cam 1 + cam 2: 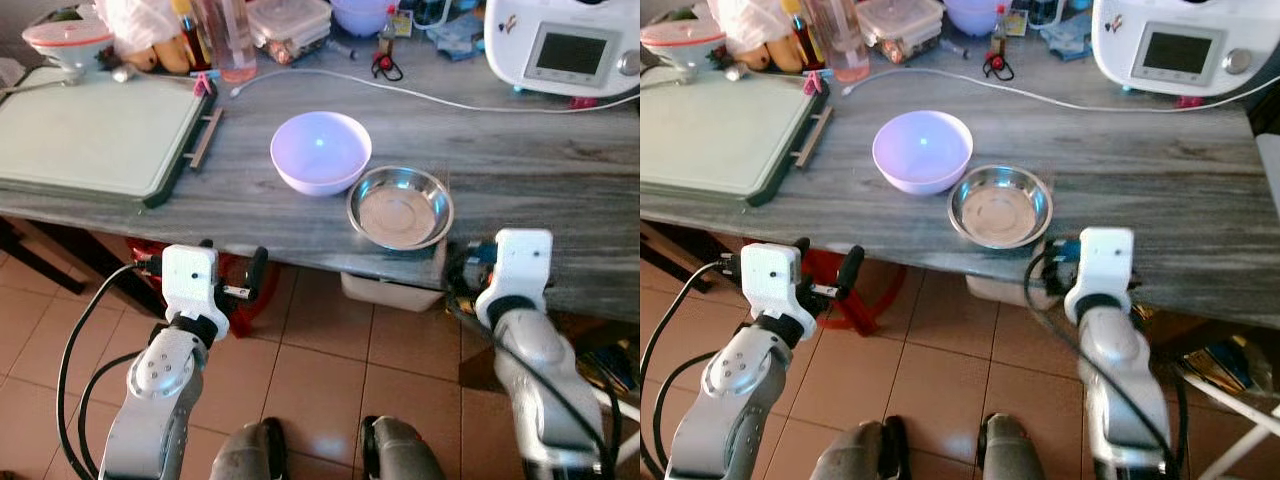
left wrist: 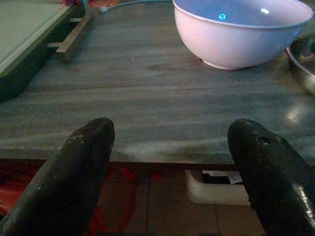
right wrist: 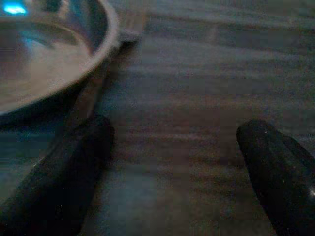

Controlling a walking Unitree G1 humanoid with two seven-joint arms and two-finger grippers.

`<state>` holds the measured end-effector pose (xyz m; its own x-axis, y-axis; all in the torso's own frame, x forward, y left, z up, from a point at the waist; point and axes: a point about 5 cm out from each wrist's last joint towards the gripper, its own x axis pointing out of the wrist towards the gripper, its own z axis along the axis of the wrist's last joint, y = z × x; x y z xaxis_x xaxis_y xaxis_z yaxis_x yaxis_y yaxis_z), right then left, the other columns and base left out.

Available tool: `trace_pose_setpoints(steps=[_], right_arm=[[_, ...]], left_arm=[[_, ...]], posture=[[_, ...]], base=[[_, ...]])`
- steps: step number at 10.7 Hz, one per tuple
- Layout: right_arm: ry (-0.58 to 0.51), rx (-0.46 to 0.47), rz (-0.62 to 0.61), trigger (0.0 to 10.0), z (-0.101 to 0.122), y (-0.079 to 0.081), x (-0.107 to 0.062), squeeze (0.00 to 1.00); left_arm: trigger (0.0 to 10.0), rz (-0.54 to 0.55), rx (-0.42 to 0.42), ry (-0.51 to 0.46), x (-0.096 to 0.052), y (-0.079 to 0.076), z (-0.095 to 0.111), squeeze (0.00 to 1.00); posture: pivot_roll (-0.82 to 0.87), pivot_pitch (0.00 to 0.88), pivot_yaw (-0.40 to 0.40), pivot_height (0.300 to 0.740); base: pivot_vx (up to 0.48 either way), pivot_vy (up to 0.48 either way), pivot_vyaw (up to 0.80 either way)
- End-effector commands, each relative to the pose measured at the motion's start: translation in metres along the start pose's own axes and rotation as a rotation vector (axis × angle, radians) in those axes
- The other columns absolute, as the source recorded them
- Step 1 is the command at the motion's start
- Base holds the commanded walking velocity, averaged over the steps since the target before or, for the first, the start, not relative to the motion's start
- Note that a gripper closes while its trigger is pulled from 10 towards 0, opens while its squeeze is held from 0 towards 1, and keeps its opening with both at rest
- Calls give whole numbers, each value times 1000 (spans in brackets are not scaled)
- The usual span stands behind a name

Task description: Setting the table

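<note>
left gripper [image 2: 170,147] jaws wide, holding nothing, level with the near edge of the tabletop [image 1: 520,170], aimed at the white bowl [image 1: 321,151]. in the eye views the left gripper sits just below the edge, left of the bowls, over the tile floor [image 1: 320,370]. right gripper [image 3: 172,147] jaws wide too, nothing between them, low over the tabletop surface just beside the steel bowl [image 1: 400,207], whose rim is at the left finger [image 3: 64,167]. in the eye views the right wrist is at the table edge, right of the steel bowl.

white bowl upright near the middle of the tabletop, a blue light spot inside it. steel bowl upright, just right of and nearer than the white bowl, rims touching or nearly, can't tell which. steel bowl is close to the near edge.

green tray [image 1: 90,135] on the left of the tabletop, metal handle [image 1: 206,138] on its right side. white cable [image 1: 430,97] runs across the tabletop behind the bowls. white appliance with a screen [image 1: 565,45] at far right. clutter at the far edge: lidded food box [image 1: 290,22], pink cup [image 1: 236,60], bananas [image 1: 165,55], small bottle [image 1: 386,40]. white bin [image 1: 390,290] under the table below the steel bowl. red thing [image 1: 245,295] under the table by the left gripper. robot's feet [image 1: 320,450] at the bottom.
</note>
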<state>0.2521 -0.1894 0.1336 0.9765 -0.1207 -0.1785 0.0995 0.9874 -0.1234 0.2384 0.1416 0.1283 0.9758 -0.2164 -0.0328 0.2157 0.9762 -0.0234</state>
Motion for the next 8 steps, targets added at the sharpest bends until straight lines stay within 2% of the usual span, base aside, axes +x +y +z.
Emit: trace_pose_setpoints(steps=[1,2,3,4,8], right_arm=[[-51,4,19,10000,7,3,-6,980],[-90,2,57,10000,11,7,-11,910],[-126,-13,63,10000,14,8,-15,125],[-180,-42,82,10000,21,11,-16,0],[-209,-34,106,10000,22,17,-13,0]], left_arm=[[10000,19,-3,10,-2,3,-3,0],[10000,25,-10,10,-1,4,-3,0],[10000,28,-13,8,1,5,-2,0],[10000,28,-14,1,3,5,-1,0],[10000,32,-13,-3,3,5,0,0]], posture=[[-46,159,52,740],[-48,154,55,740],[-49,148,57,740],[-49,145,60,740],[-45,133,63,740]], base=[[0,0,0],[0,0,0],[0,0,0],[0,0,0],[0,0,0]])
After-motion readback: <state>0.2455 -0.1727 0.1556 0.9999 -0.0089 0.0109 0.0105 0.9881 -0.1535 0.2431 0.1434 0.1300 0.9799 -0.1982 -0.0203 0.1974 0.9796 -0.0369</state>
